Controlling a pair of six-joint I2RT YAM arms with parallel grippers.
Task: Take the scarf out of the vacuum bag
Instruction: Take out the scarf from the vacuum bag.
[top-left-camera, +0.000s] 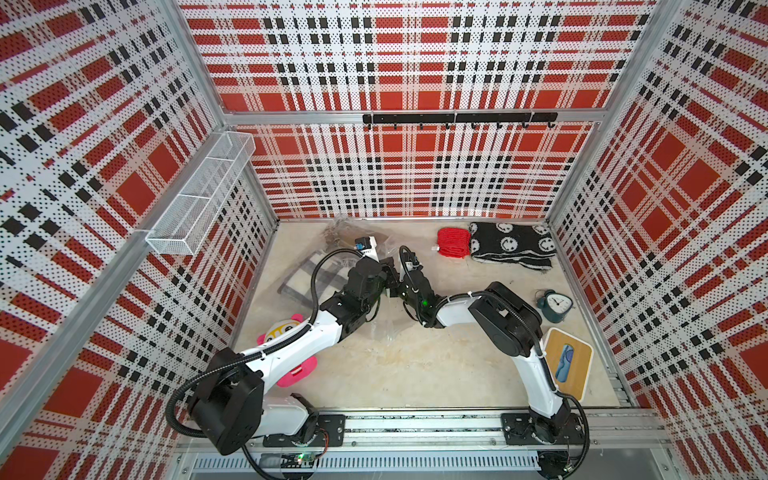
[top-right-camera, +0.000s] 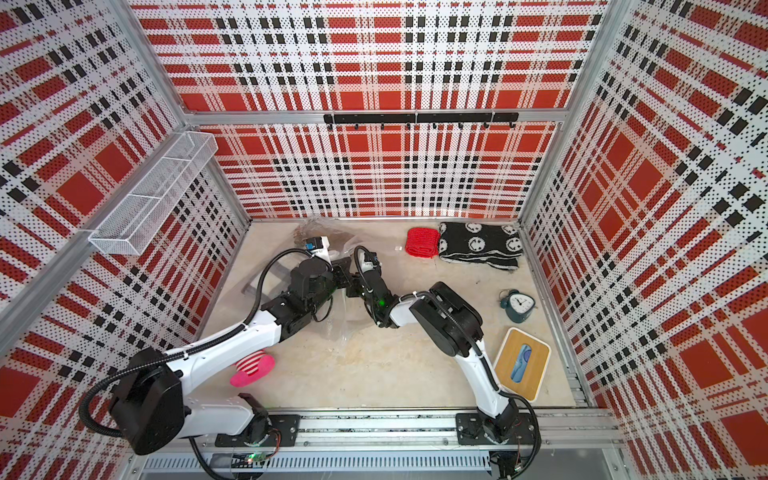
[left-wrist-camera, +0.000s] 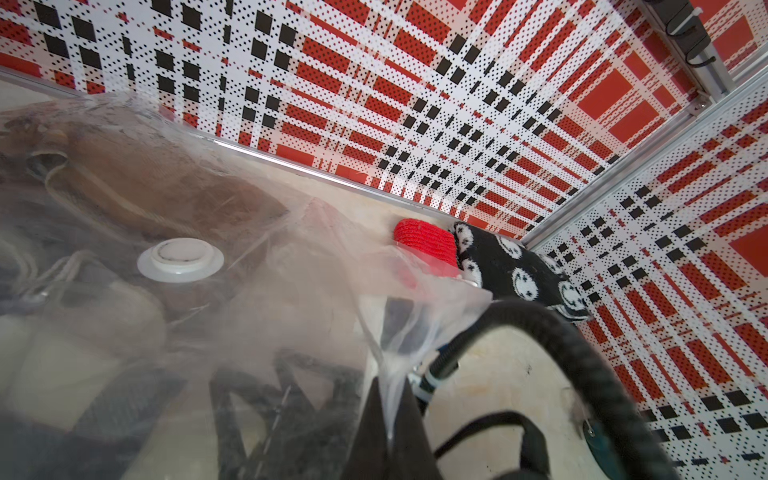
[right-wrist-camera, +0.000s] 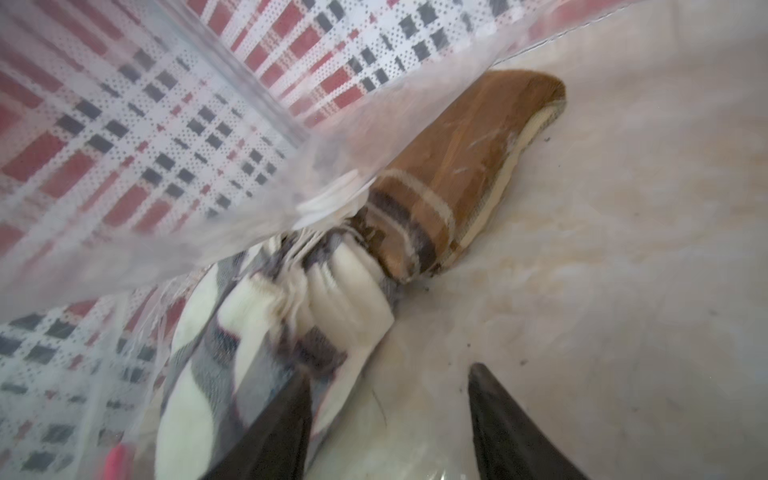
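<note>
The vacuum bag (top-left-camera: 332, 232) lies crinkled at the back left of the table, and its round white valve cap (left-wrist-camera: 180, 259) shows in the left wrist view. Inside it lies a cream and grey plaid scarf (right-wrist-camera: 266, 332), with a brown folded cloth (right-wrist-camera: 465, 166) beyond it. My left gripper (left-wrist-camera: 390, 386) is shut on a fold of the bag's clear film. My right gripper (right-wrist-camera: 390, 370) is inside the bag's mouth with its jaws apart. One finger (right-wrist-camera: 286, 415) is still short of the plaid scarf's edge; the other stands over bare film.
A red knitted roll (top-left-camera: 453, 243) and a black cloth with white smiley faces (top-left-camera: 513, 245) lie at the back right. A teal alarm clock (top-left-camera: 555, 306) and a wooden board (top-left-camera: 567, 361) sit on the right. A pink plush toy (top-left-camera: 291, 370) lies under my left arm. A wire basket (top-left-camera: 199, 195) hangs on the left wall.
</note>
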